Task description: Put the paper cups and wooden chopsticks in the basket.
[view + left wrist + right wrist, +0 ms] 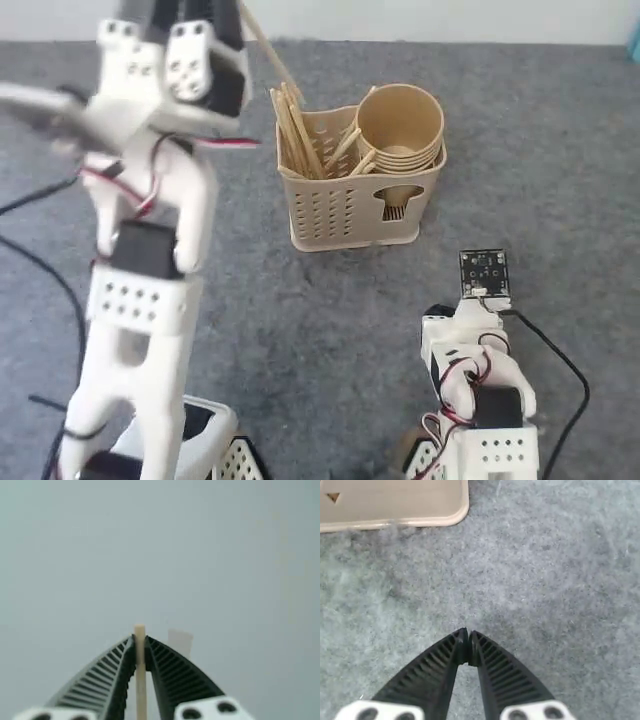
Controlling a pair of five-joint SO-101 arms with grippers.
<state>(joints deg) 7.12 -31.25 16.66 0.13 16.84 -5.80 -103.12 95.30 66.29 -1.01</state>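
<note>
Left gripper [139, 639] clenched on single wooden chopstick [140, 680], gripped near its upper end, held high at far left. Stick slanted down toward basket [350, 215]. Stacked paper cups [400, 125] and chopstick bundle [295, 140] already seated in basket. Right gripper [468, 642] closed on nothing, parked low over grey carpet [545, 580], near right. Risk judged: lower tip may be snagged on rim or bundle; if released off-line, stick likely tipped onto carpet.
</note>
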